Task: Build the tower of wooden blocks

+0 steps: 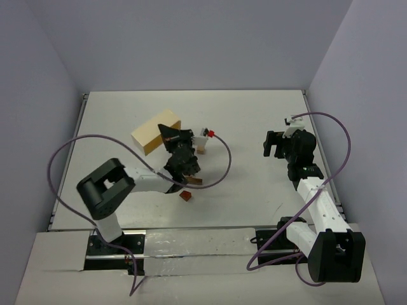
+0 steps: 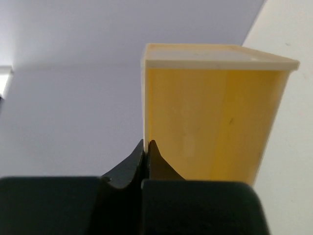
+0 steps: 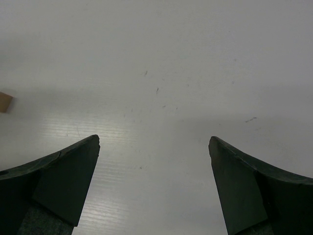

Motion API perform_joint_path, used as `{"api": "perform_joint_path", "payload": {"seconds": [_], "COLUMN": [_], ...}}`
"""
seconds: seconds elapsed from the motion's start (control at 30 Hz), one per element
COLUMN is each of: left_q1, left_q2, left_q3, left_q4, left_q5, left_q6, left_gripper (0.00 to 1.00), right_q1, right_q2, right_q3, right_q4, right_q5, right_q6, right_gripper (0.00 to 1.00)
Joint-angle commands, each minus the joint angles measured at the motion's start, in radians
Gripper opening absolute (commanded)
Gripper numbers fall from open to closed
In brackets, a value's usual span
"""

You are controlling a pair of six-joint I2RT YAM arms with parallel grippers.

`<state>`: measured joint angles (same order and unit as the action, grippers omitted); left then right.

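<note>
Blocks lie loose on the desk [image 1: 241, 114] as two arms face the job of building a wood block tower: seen from overhead, the left hand [image 1: 170, 135] is pushed up against the pale wooden tray [image 1: 152, 135] at about its nine o'clock, and its wrist camera shows the left hand [image 2: 145, 145] closed on the tray's thin wall and the tray [image 2: 215, 122] filling the view ahead. That pose looks like one for holding and moving the tray, not for picking up a block, since no block sits in front of it. The pieces are behind and beside that hand: a tan block [image 1: 202, 150] near it at four o'clock, a dark brown block [image 1: 194, 181] at five o'clock close under the forearm, and a reddish-brown block [image 1: 186, 196] at six o'clock, nearest the arm bases. No stack can be made out, so the tower appears not yet begun. The right hand [image 1: 272, 145] waits over bare desk at the three o'clock side, apparently held ready; its own camera shows the right hand [image 3: 154, 142] spread wide and empty, with only the corner of the tan block [image 3: 5, 102] at nine o'clock, well apart
</note>
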<state>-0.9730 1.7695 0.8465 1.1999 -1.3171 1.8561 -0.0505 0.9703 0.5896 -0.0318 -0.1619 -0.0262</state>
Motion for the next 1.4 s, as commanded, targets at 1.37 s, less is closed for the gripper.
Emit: {"api": "perform_joint_path", "payload": {"seconds": [1.37], "left_q1": [1.555], "left_q2": [0.061], "left_q3": [0.648], "left_q4": [-2.031], "left_q5": [1.583], "left_q6": [-1.209], "left_gripper": [0.0], "right_q1": [-0.008], "right_q2": [0.06], "right_q3": [0.066], "right_q4": [-0.01], "right_q5": [-0.055], "right_q6": [-0.017], "right_gripper": [1.0]}}
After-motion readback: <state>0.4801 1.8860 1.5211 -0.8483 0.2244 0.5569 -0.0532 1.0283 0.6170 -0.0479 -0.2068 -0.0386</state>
